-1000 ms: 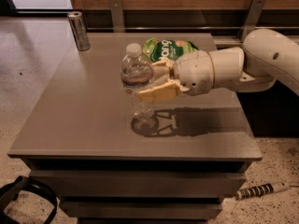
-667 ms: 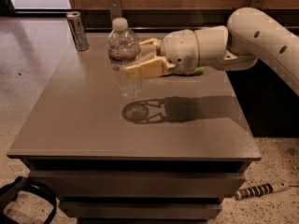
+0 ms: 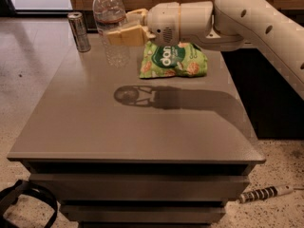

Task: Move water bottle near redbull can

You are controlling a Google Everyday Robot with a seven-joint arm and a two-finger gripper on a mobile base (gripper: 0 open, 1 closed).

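Note:
The water bottle (image 3: 109, 18) is a clear ribbed bottle with a white cap, held upright in the air above the table's far left part. My gripper (image 3: 122, 26) is shut on the bottle's middle, with tan fingers on either side of it. The white arm reaches in from the upper right. The redbull can (image 3: 79, 31) stands upright at the table's far left corner, a short way left of the bottle. The bottle's shadow falls on the table's middle.
A green snack bag (image 3: 174, 60) lies on the grey table (image 3: 133, 127) under the wrist. A black strap (image 3: 23, 198) lies on the floor at lower left, a striped cable (image 3: 263, 194) at lower right. A wooden wall stands behind.
My gripper has carried the bottle up and toward the far left, closer to the can. The snack bag has come into view from behind the arm.

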